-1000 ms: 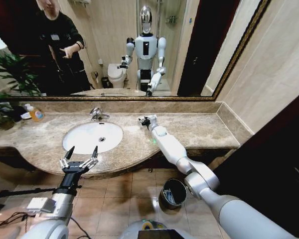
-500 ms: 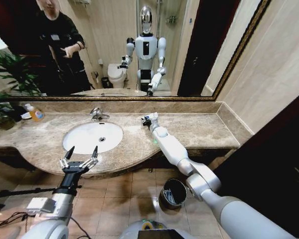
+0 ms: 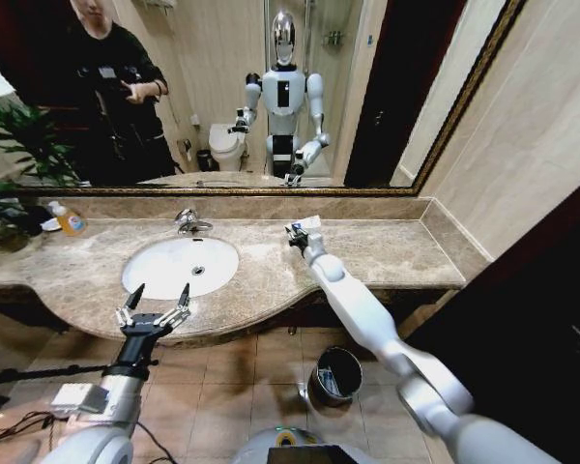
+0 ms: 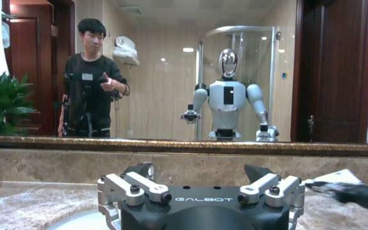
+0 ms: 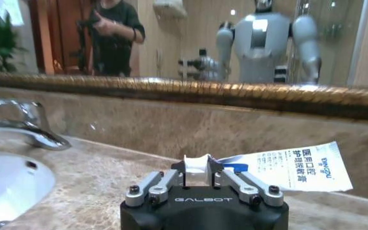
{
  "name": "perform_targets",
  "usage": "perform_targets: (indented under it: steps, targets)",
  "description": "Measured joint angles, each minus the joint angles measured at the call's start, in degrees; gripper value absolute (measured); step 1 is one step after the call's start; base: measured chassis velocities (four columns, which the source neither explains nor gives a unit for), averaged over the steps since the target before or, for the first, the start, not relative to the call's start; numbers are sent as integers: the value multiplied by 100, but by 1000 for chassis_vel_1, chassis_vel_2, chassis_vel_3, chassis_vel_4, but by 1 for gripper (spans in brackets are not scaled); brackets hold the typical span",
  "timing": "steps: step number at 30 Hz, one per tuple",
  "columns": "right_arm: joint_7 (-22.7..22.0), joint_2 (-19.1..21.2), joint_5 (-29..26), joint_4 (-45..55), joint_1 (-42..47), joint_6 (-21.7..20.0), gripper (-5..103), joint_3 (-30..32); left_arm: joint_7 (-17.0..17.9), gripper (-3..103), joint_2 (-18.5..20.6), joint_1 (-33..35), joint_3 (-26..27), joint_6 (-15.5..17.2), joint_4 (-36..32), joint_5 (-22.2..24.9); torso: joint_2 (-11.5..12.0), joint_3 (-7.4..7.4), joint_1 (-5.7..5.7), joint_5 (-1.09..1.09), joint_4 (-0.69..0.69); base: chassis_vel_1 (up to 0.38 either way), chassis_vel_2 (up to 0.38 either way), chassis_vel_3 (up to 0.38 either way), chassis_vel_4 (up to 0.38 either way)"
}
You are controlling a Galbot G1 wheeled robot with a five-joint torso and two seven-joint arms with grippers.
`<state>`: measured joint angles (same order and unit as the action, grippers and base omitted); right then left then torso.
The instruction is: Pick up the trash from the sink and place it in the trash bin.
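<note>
**Inspector A:** The right claw (image 3: 292,232) is seen raised above the table (image 3: 387,246), to the right of the sink (image 3: 179,266). Its fingers are closed tightly on a flat white packet (image 5: 286,167) with blue print, gripped by one end; the rest of the packet projects sideways, clear of the marble.

**Inspector B:** Noted. And the left claw (image 3: 155,302)?

**Inspector A:** It is held at the table's front edge, before the sink, with fingers spread wide and nothing between them.

**Inspector B:** The trash bin (image 3: 334,375)?

**Inspector A:** It is found on the tiled floor below the table, beneath the right arm, with some items visible inside. The basin appears bare white around its drain.
</note>
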<state>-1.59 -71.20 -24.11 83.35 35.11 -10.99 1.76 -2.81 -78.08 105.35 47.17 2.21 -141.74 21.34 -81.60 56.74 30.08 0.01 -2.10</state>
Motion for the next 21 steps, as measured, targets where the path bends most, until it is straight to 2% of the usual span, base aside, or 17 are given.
perform_targets:
  steps: [3,5,6,9,14,16,20,21]
  targets:
    - [29,255,-53,549,380,-25,20,170,2,100,-1,0,1,0,0,0,0,0,0,0,-1,0,0,0,0]
    - [16,549,-100,1231,1032,-57,20,386,1,100,-1,0,1,0,0,0,0,0,0,-1,-1,0,0,0,0]
    - [16,549,-100,1231,1032,-57,20,386,1,100,-1,0,1,0,0,0,0,0,0,-1,-1,0,0,0,0]
    - [-77,727,-89,1973,1897,-34,20,632,-2,100,0,0,0,0,0,0,0,-1,-1,0,-1,0,0,0,0]
    - [-183,782,39,2664,2698,66,20,948,2,100,-1,-1,1,0,0,0,0,-1,0,-1,-2,0,0,0,0]
    - [-202,792,142,3108,3352,109,20,1208,1,100,-1,0,0,0,0,0,0,-1,0,0,-1,0,0,0,0]
    - [-95,796,285,3625,4236,162,20,1507,1,100,0,-1,0,0,0,0,-1,-1,-1,1,1,0,0,0,0]
    - [-59,799,317,3708,4398,199,20,1567,0,100,-1,0,0,0,0,0,-1,-1,-1,0,-3,0,0,0,0]
